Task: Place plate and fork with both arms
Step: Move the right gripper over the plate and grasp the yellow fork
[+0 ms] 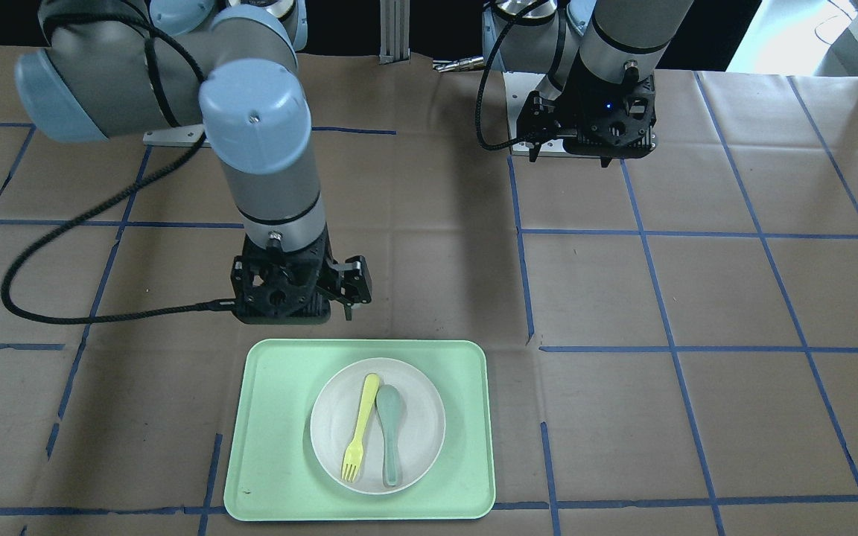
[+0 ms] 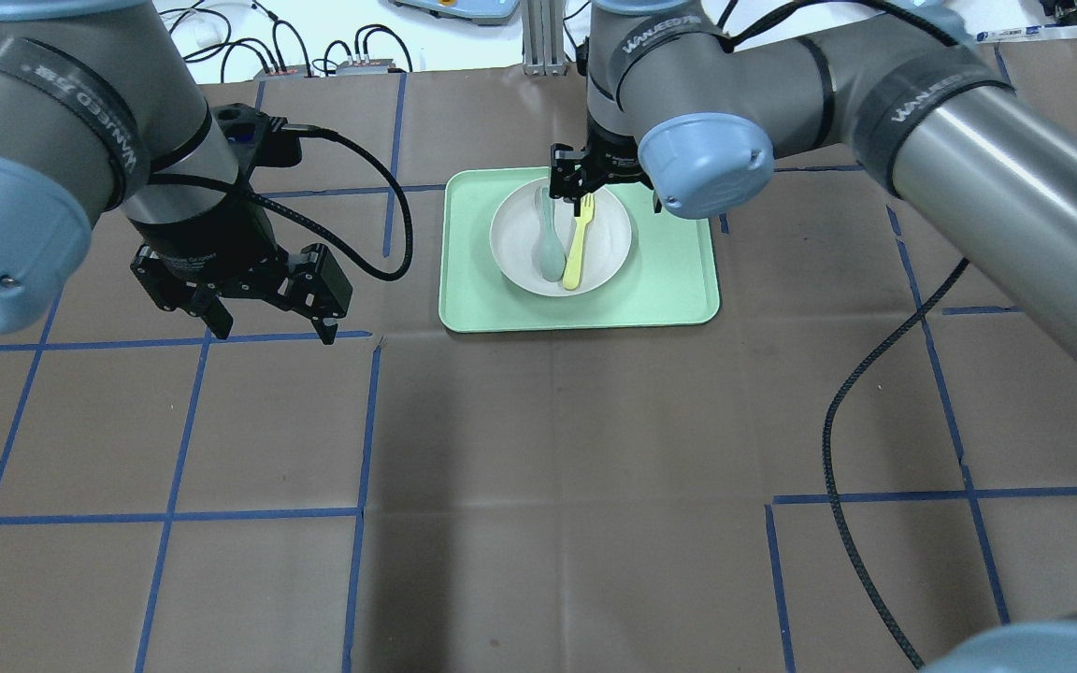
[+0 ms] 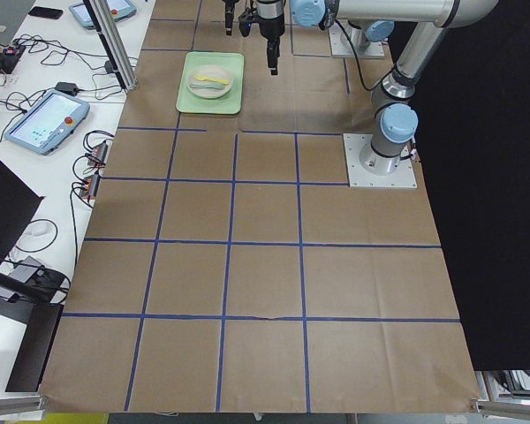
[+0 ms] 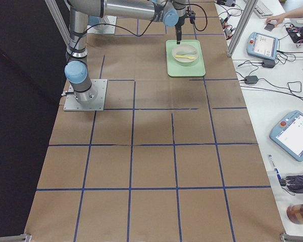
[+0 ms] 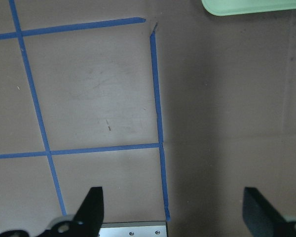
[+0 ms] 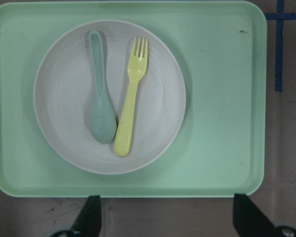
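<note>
The off-white plate point(image 1: 415, 417) sits in the middle of the mint-green tray point(image 1: 280, 439). The yellow fork point(image 1: 360, 428) lies on the plate, right beside a grey-green spoon point(image 1: 389, 439). In the right wrist view the fork point(image 6: 130, 101) is just right of the spoon point(image 6: 99, 98) on the plate point(image 6: 158, 94). My right gripper point(image 2: 606, 201) hangs open and empty, high above the tray. Its fingers point(image 6: 91, 217) show at the tray's near edge. My left gripper point(image 2: 274, 334) is open and empty over bare table, well to the tray's left.
Brown paper with blue tape lines point(image 2: 361, 421) covers the table. The right arm's black cable point(image 2: 838, 467) hangs over the table. A corner of the tray point(image 5: 251, 5) shows in the left wrist view. Teach pendants point(image 4: 293, 133) and cables lie beside the table.
</note>
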Action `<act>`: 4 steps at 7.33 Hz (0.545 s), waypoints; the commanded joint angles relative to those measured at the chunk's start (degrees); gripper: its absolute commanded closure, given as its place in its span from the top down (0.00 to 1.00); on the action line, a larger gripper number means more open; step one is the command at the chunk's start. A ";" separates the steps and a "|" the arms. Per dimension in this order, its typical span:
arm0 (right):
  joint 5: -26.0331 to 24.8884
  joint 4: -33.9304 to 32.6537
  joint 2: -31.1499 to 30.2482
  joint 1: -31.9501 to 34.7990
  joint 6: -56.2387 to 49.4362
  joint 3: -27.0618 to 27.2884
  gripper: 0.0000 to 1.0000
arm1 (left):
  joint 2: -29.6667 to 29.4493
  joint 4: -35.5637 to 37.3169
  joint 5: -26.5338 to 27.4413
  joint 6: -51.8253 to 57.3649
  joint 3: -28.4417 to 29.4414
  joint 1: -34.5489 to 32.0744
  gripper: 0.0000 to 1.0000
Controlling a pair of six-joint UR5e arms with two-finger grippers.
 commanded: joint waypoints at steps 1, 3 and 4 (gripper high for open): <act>0.37 -6.06 6.14 0.59 2.49 -0.79 0.70 | -0.97 -0.08 0.08 -0.22 0.09 0.00 1.00; -0.24 -9.15 9.13 0.59 3.04 -0.79 0.61 | -1.14 0.18 -0.01 -0.22 -0.44 0.00 1.00; -0.24 -10.90 10.63 0.59 3.30 -0.79 0.58 | -1.40 0.27 -0.10 -0.14 -0.62 0.00 1.00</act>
